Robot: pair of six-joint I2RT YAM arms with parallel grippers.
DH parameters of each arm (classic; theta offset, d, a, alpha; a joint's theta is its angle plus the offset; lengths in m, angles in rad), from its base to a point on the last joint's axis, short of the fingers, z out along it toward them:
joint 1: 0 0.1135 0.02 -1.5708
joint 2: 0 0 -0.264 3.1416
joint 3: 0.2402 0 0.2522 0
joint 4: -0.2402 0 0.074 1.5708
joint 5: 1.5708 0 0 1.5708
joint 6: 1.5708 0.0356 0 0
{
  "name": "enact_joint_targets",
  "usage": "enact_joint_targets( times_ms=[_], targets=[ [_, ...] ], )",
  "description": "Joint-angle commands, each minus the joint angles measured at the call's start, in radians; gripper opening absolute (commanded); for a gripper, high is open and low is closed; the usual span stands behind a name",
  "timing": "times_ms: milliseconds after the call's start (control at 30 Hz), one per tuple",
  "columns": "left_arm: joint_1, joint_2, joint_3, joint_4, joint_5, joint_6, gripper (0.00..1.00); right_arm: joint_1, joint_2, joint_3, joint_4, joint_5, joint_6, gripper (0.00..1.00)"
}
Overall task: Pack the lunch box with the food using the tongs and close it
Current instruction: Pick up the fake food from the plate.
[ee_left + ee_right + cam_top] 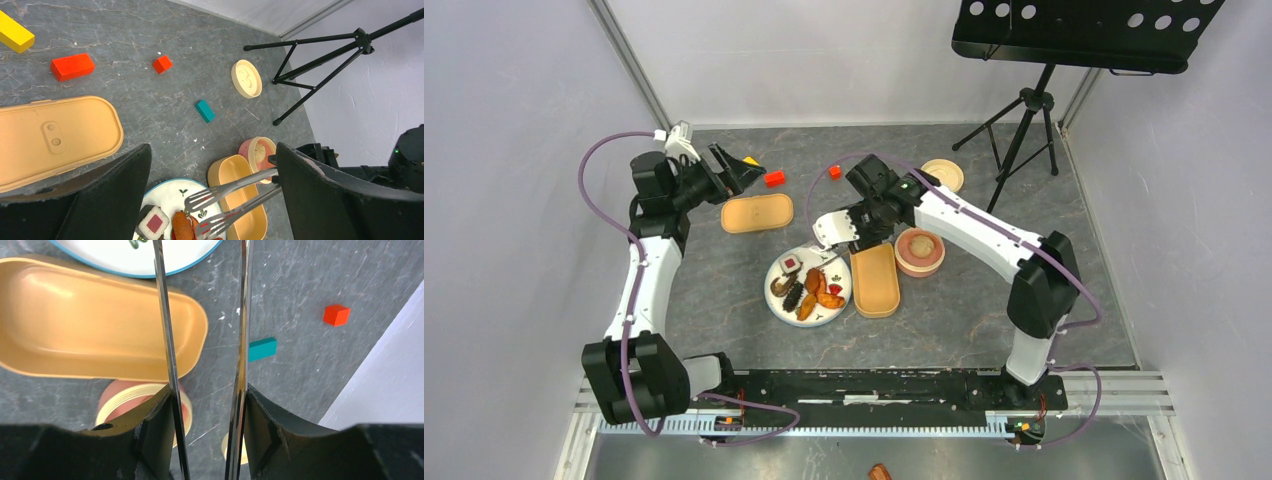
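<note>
The top external camera looks steeply down from high at the near edge, taking in the whole tabletop (pixel 944 320). The left wrist camera looks obliquely from mid-height. The right wrist camera hangs close above the lunch box tray (pixel 75 330), which all three views share.

On the right wrist view the tongs (pixel 165 315) run off the top edge, so I can't see their tips, and the plate (pixel 190 250) shows only as a sliver. On the left wrist view the lid (pixel 55 140) is cut at the left edge, and the food (pixel 154 222) lies mostly below the frame.
</note>
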Motion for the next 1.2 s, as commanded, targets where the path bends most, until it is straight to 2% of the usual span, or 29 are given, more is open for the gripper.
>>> enact_joint_targets(
  times_ms=[0, 633, 1167],
  targets=[
    [0.016, -0.021, 0.001, 0.026, -0.004, 0.004, 1.00, 0.011, 0.057, 0.104, 0.064, 0.005, -0.071, 0.53],
    [0.052, 0.006, 0.011, 0.053, -0.003, -0.020, 1.00, 0.028, 0.202, 0.207, 0.076, -0.004, -0.119, 0.51],
    [0.074, -0.009, -0.002, 0.046, -0.001, -0.022, 1.00, 0.047, 0.265, 0.256, 0.072, -0.015, -0.182, 0.50]
  ],
)
